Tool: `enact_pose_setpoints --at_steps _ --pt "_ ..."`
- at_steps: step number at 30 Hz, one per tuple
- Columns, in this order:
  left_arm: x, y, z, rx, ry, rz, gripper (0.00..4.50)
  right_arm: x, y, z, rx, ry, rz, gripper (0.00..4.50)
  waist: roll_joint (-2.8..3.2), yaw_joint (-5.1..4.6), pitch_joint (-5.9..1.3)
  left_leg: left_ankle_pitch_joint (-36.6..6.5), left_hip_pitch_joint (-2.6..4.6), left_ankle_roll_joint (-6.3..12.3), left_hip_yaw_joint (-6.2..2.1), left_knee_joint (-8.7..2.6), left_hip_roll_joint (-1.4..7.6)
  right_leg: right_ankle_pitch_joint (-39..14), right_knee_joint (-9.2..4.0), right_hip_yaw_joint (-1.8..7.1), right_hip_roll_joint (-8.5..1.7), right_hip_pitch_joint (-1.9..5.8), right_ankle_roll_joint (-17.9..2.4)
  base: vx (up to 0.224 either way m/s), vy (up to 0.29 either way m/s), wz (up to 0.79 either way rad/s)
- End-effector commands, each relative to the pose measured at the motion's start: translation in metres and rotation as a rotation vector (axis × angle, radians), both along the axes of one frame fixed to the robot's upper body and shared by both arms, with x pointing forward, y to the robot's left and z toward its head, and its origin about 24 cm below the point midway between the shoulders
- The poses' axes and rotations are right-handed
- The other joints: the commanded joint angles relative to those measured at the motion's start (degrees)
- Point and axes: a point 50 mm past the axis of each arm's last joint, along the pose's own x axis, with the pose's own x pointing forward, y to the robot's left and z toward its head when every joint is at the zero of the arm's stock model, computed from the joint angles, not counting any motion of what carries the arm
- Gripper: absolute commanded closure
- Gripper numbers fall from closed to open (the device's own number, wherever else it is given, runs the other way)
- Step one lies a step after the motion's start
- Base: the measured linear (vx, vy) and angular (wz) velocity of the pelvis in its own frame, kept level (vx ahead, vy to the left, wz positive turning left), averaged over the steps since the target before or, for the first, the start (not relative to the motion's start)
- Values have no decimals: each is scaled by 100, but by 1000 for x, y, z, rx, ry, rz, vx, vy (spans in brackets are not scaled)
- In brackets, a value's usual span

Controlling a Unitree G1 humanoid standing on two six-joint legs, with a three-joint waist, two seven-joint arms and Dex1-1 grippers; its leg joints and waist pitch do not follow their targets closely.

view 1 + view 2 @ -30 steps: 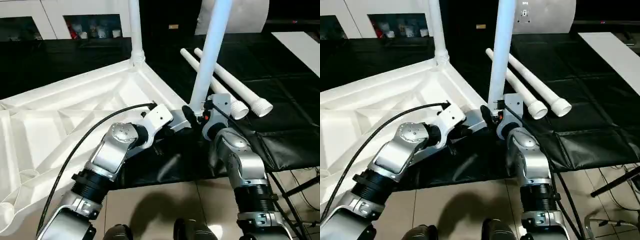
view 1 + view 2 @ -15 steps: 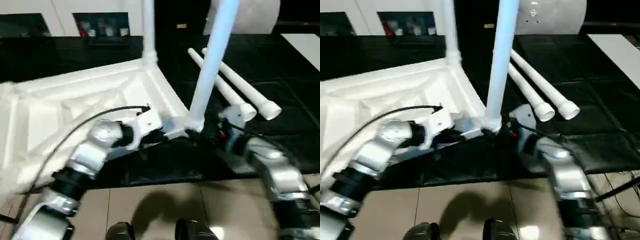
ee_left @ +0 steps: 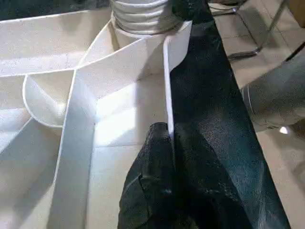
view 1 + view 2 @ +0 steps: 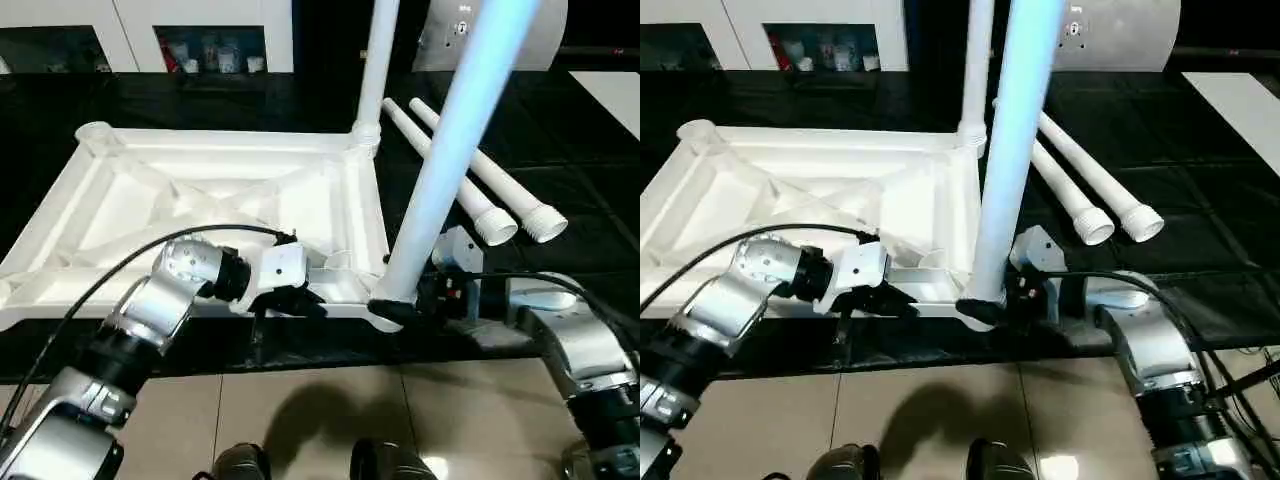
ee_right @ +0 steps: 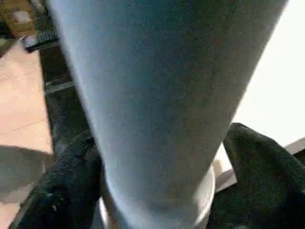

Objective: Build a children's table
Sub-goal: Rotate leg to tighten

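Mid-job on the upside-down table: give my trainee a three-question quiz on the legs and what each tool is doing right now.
1. How many legs stand upright in the tabletop?
2. True or false: the left tool is pinching the tabletop's rim.
3. The right tool has its fingers: A) shut on a loose leg, B) on either side of the near upright leg, C) on the floor.

Key: 1. Two, the near one and the far upright leg; two loose legs lie on the black mat. 2. True. 3. B.
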Motion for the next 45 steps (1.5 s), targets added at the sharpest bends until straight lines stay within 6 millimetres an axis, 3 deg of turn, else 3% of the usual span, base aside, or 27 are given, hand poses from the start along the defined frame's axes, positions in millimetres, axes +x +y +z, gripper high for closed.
enact_pose_setpoints --at_steps 1,12,20,23,27,28,29,30,32,33,36,41,42,45 --pt "3 -4 15 -12 -67 -54 450 0 -1 2 3 16 26 84 -11 -10 -575 -1029 56 553 -10 -353 191 -2048 -416 309 -448 379 -969 0 0 0" --pt "4 -1 14 -15 -62 -58 450 -1 -2 0 4 38 75 169 -33 0 -578 -955 54 570 -3 -349 192 -2136 -420 304 -449 370 -926 0 0 0" --pt "4 2 10 3 -48 -36 450 -4 1 -3 34 64 96 178 -39 3 -578 -939 50 570 -1 -348 188 -2179 -423 304 -449 369 -900 0 0 0" --pt "6 -2 7 -14 -43 46 450 -9 15 -4 113 74 82 178 -35 7 -583 -940 62 549 -1 -351 194 -2207 -430 301 -450 360 -905 0 0 0" --pt "9 -22 8 -84 -56 159 450 -2 47 -1 226 8 -68 178 -35 -30 -580 -1029 66 413 -12 -356 190 -2418 -447 291 -465 353 -843 0 0 0" --pt "9 -26 8 -99 -58 184 450 0 53 1 240 -22 -111 178 34 -26 -585 -1044 79 366 -20 -353 189 -2451 -445 284 -465 343 -843 0 0 0" --pt "10 -30 9 -115 -64 212 450 2 59 1 261 -10 -143 178 -15 -80 -583 -1052 28 301 -31 -360 171 -2509 -449 261 -456 380 -787 0 0 0" --pt "11 -34 10 -130 -71 246 450 4 65 0 281 29 -185 178 -19 -100 -588 -1070 58 276 -24 -355 162 -2550 -467 269 -451 364 -754 0 0 0" --pt "16 -46 13 -176 -88 352 450 13 81 -1 319 78 -322 178 2 -145 -601 -1019 56 272 -22 -345 164 -2443 -462 278 -447 358 -795 0 0 0" --pt "18 -53 15 -200 -92 412 450 17 90 -1 325 88 -386 178 -24 -169 -612 -986 50 272 -16 -339 161 -2388 -454 279 -446 362 -817 0 0 0" --pt "20 -68 18 -234 -116 507 450 21 106 -1 328 91 -454 179 -29 -197 -642 -786 28 355 -5 -321 144 -2107 -429 288 -439 378 -861 0 0 0" --pt "19 -84 19 -260 -138 511 450 26 109 -8 239 55 -540 179 -12 -171 -665 -584 2 512 5 -316 142 -1570 -378 304 -433 390 -974 0 0 0" --pt "20 -82 18 -247 -149 504 450 28 105 -9 254 73 -565 179 -39 -163 -682 -595 3 538 6 -309 140 -1589 -377 305 -443 407 -959 0 0 0" --pt "20 -76 15 -220 -166 503 450 30 95 -11 275 92 -616 107 -27 -162 -678 -646 8 544 12 -311 143 -1673 -390 303 -437 397 -921 0 0 0"
